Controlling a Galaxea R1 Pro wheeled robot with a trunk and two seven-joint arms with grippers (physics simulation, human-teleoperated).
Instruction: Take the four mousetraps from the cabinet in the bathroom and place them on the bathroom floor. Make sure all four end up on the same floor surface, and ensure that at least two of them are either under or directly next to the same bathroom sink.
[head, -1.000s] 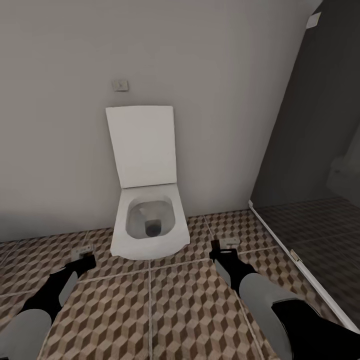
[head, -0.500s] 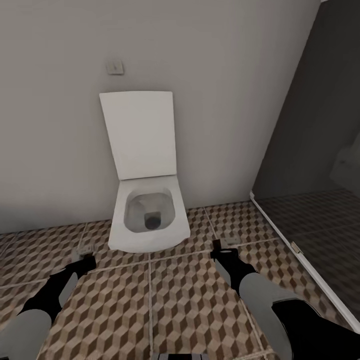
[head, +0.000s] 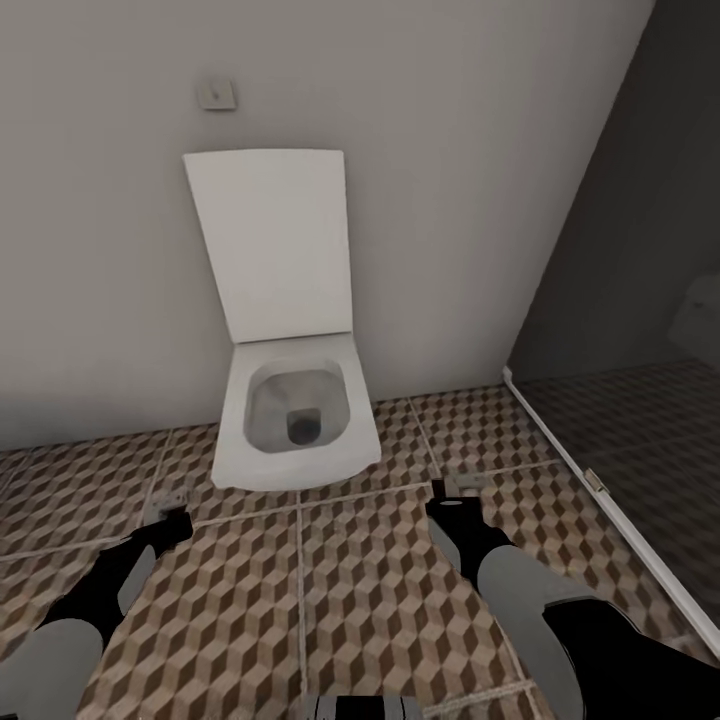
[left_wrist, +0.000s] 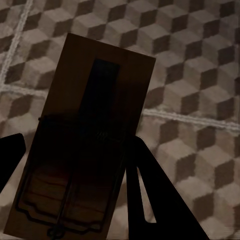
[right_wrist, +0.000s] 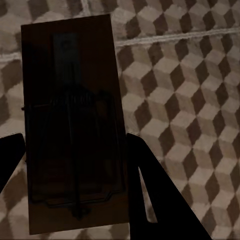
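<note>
Two mousetraps being carried over the bathroom floor (head: 330, 600)

One mousetrap (left_wrist: 80, 150) is being gripped by the left gripper (left_wrist: 70, 160), another (right_wrist: 72, 125) by the right gripper (right_wrist: 70, 165); both should be kept level until a sink is reached.

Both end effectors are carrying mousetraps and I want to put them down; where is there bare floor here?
Bare tile spans the floor between the left end effector and right end effector, each shut on a mousetrap. More lies left of the toilet. It narrows between the toilet and the glass partition's rail.
</note>
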